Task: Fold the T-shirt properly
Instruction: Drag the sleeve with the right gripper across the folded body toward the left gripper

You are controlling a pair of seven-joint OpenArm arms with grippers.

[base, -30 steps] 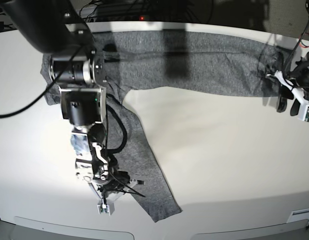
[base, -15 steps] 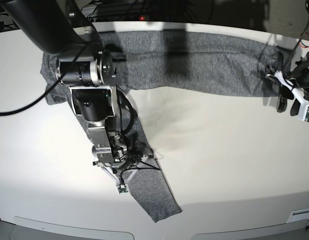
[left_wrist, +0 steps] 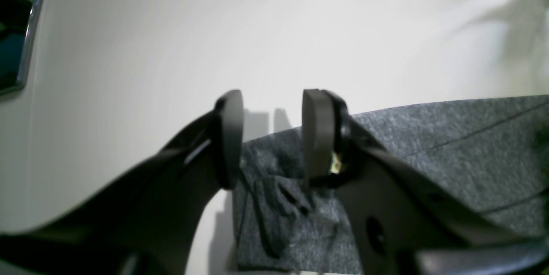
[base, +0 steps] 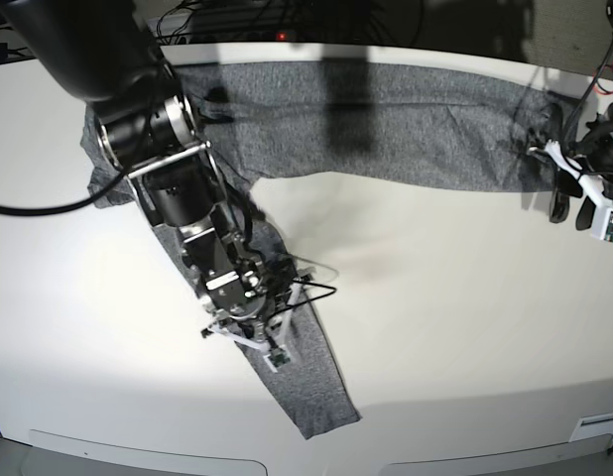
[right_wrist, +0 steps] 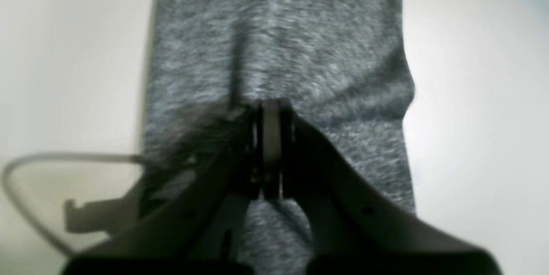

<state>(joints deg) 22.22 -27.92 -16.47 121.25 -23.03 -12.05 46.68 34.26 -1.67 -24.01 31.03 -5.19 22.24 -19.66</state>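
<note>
The T-shirt looks thin, limp and light; take it at hems or cuffs. The right tool is closed, seemingly pinching sleeve fabric; the left tool gapes empty.

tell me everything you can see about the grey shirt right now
The T-shirt is heather-grey thin knit, plain and wrinkled, lying flat on the white table. Its body runs as a folded band along the far edge, with one long sleeve trailing toward the near edge. The right gripper, shut, is over that sleeve; whether it pinches fabric is unclear. The left gripper stands open over the band's bunched end.
</note>
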